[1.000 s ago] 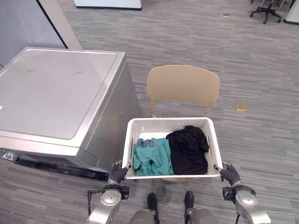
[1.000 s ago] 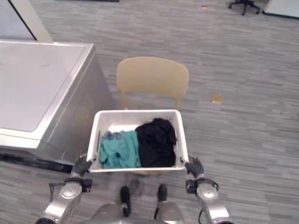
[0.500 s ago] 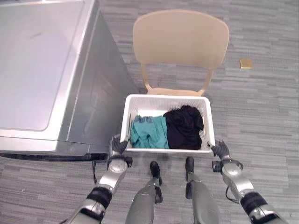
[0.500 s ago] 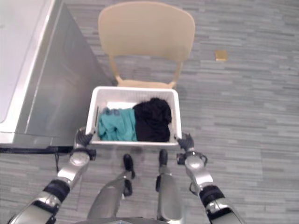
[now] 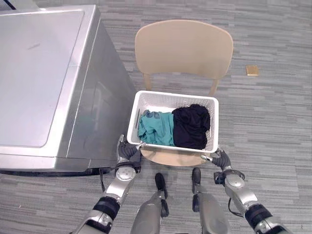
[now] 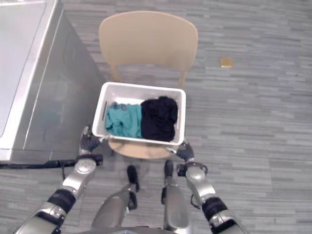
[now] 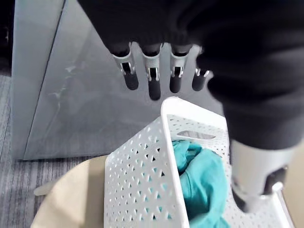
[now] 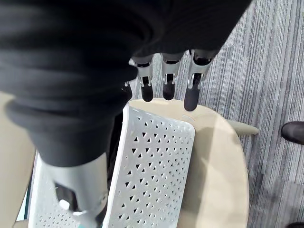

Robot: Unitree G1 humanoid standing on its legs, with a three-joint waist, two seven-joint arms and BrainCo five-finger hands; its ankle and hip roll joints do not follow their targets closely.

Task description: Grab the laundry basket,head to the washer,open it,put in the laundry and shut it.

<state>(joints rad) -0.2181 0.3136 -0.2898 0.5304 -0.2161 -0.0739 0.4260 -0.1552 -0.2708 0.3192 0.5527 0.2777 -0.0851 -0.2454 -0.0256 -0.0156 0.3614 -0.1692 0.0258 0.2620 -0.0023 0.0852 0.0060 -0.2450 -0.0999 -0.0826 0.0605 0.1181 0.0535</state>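
- Laundry basket (image 5: 211, 127): white perforated plastic, rectangular, thin rolled rim; sits on the round seat of the tan chair (image 5: 184, 48), just right of the washer (image 5: 44, 78).
- Inside: teal garment (image 5: 156, 128) bunched on the left half, black garment (image 5: 191, 126) heaped on the right; both soft, crumpled, below rim level.
- Left hand (image 5: 126, 152) at the basket's near left corner. Wrist view: fingers (image 7: 152, 83) straight, hanging past the outer wall, thumb over the rim on the inner side; nothing clamped.
- Right hand (image 5: 220, 158) at the near right corner. Wrist view: fingers (image 8: 166, 89) straight beyond the corner, thumb outside the rim, in front of the near wall; loose as well, no hold.
- Judged step: release the basket, just set down on the chair. Washer lid flat and closed.
- To do it well: open both hands fully and draw them clear of the rim, matched on both sides; uneven release likely to skew or slide the light basket on the smooth seat.
- Lattice wall thin, probably flexes.
- Leave the basket resting on the seat and back the hands away; load uneven, black heap bulkier on the right.
- Washer: brushed grey metal, smooth top. Floor: grey striped carpet (image 5: 273, 117).
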